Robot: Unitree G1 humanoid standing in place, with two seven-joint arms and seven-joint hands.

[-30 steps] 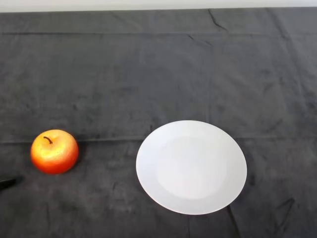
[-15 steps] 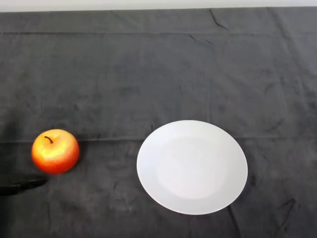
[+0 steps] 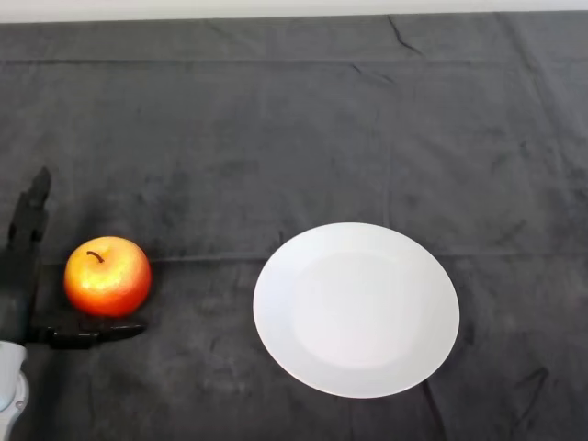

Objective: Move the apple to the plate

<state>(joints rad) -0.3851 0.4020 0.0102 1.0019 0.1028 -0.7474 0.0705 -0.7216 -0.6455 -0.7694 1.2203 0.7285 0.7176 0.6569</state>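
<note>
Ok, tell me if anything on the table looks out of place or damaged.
Nothing stands out. The apple sits upright and whole on the dark cloth, left of the bare white plate. The hand is open around the apple, thumb near its front.

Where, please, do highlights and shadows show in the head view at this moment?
Head view: the glossy red-orange apple carries a pale sheen on its upper left and casts a soft shadow on the dark cloth to its right; the round white plate is evenly lit with no hard glare; the black left hand barely stands out from the cloth.
</note>
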